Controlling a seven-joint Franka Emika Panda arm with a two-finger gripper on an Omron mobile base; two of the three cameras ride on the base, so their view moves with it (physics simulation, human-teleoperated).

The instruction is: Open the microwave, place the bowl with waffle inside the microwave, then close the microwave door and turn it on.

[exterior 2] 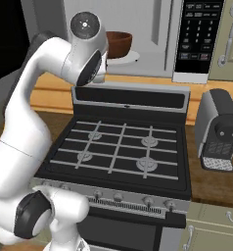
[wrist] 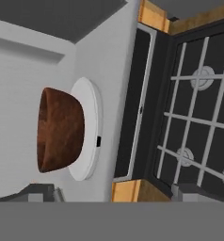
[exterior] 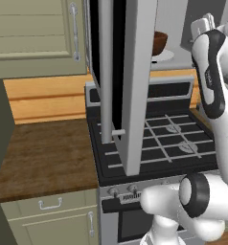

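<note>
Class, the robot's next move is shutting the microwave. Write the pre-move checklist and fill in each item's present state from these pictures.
1. The bowl with waffle sits on the turntable: ok.
2. Bowl upright: ok.
3. Waffle in the bowl: cannot tell.
4. The microwave door stands open, swung out over the stove: ok.
5. Gripper released and open: cannot tell.
6. Arm out of the door's swing path: cannot tell.

Matt reddish-brown bowl (wrist: 60, 129), wood-like, on smooth white turntable (wrist: 88, 127). Left of stove (exterior 2: 118, 147): grainy dark wooden bench (exterior: 44, 155). Brushed silver metal microwave door (exterior: 135, 72) with glossy black glass. Grey metal stove grates (exterior 2: 116, 147).
</note>
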